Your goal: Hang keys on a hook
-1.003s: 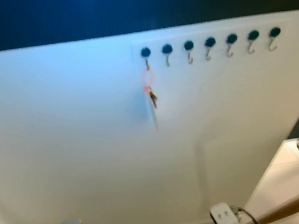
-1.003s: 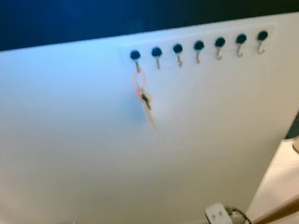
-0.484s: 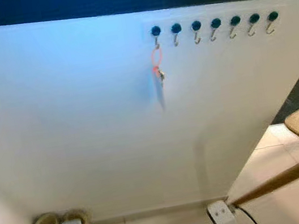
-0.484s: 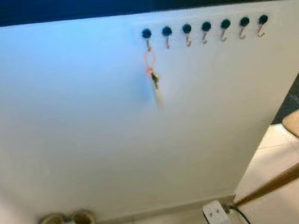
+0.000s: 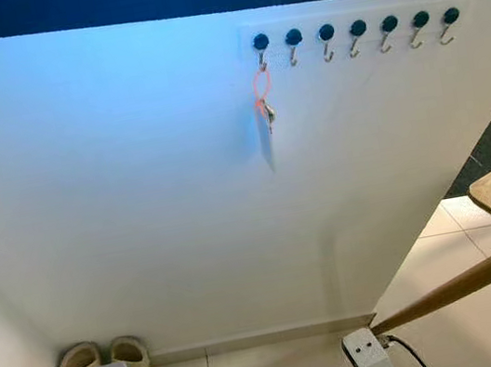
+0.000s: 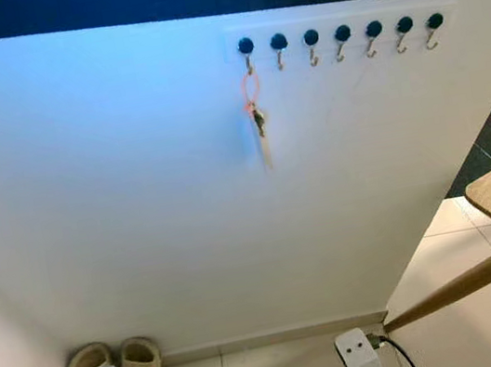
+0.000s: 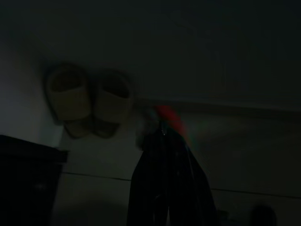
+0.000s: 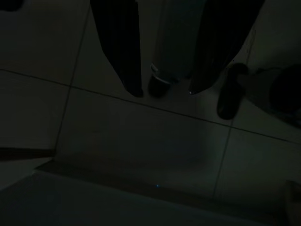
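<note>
White wall [image 5: 132, 183] fills the frame; the keys [image 5: 265, 109] hang on the first hook [image 5: 260, 53] at upper right, as before; slippers [image 5: 101, 360] show more now; left gripper [image 7: 164, 155] looks closed, right gripper [image 8: 162, 89] apart.

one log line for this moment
keys: on leftmost hook | six hooks bare | left gripper: low, holding other keys | right gripper: low, open
</note>
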Tool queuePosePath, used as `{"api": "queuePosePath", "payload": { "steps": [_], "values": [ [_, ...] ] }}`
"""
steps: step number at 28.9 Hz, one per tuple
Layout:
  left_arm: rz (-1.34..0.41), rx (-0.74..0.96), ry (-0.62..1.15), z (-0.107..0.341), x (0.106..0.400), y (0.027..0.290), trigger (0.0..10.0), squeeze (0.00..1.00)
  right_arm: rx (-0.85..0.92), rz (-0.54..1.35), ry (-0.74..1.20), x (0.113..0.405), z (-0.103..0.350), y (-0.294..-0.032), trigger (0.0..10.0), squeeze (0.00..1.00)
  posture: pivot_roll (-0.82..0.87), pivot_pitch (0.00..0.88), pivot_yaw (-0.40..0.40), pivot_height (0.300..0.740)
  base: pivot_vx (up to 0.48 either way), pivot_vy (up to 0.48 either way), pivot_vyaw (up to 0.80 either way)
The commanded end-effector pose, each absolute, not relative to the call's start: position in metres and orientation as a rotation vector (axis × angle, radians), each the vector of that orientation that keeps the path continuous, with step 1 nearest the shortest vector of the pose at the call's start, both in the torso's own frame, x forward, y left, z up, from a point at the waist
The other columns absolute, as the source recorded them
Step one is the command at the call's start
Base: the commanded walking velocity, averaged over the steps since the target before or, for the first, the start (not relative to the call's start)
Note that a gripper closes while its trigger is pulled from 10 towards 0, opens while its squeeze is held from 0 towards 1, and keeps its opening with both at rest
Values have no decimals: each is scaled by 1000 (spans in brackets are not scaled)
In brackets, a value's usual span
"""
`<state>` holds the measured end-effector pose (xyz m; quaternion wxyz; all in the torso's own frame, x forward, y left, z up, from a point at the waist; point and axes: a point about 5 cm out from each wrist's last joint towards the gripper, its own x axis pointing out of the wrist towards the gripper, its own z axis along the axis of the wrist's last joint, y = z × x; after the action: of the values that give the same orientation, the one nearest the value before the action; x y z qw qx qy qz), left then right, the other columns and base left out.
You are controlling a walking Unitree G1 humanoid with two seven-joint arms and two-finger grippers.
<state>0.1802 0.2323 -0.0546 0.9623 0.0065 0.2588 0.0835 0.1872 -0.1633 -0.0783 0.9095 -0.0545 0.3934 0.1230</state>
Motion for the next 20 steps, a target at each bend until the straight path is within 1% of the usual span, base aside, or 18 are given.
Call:
{"api": "queuePosePath", "payload": {
  "steps": [1, 9, 13, 14, 15, 16, 17, 18, 19, 20],
  "values": [
    [196, -3, 538, -57, 176, 230, 10000, 0, -122, 246, 824, 184, -80, -170, 10000, 0, 101, 67, -49, 740, 0, 0, 0],
    [289, -5, 511, -52, 184, 239, 10000, 0, -128, 247, 817, 185, -79, -170, 10000, 0, 99, 61, -48, 740, 0, 0, 0],
    [290, 5, 479, -48, 187, 241, 10000, 0, -129, 247, 813, 186, -78, -170, 10000, 0, 97, 62, -48, 740, 0, 0, 0],
    [205, 38, 420, -40, 195, 237, 10000, 0, -128, 245, 808, 188, -77, -170, 10000, 0, 96, 67, -51, 740, 0, 0, 0],
    [205, 38, 420, -40, 195, 237, 10000, 0, -128, 245, 808, 188, -77, -170, 10000, 0, 96, 67, -51, 740, 0, 0, 0],
    [38, 89, 361, -31, 203, 228, 10000, 0, -128, 245, 804, 189, -77, -170, 10000, 0, 98, 69, -54, 740, 0, 0, 0],
    [-58, 115, 335, -28, 205, 222, 10000, 0, -128, 246, 802, 189, -77, -170, 10000, 0, 99, 70, -56, 740, 0, 0, 0],
    [-58, 115, 335, -28, 205, 222, 10000, 0, -128, 246, 802, 189, -77, -170, 10000, 0, 99, 70, -56, 740, 0, 0, 0],
    [-225, 173, 293, -21, 207, 211, 10000, 0, -128, 247, 799, 189, -76, -170, 10000, 0, 101, 72, -59, 740, 0, 0, 0],
    [-335, 213, 268, -18, 208, 204, 10000, 0, -128, 248, 797, 189, -76, -170, 10000, 0, 101, 72, -59, 740, 0, 0, 0]
  ]
}}
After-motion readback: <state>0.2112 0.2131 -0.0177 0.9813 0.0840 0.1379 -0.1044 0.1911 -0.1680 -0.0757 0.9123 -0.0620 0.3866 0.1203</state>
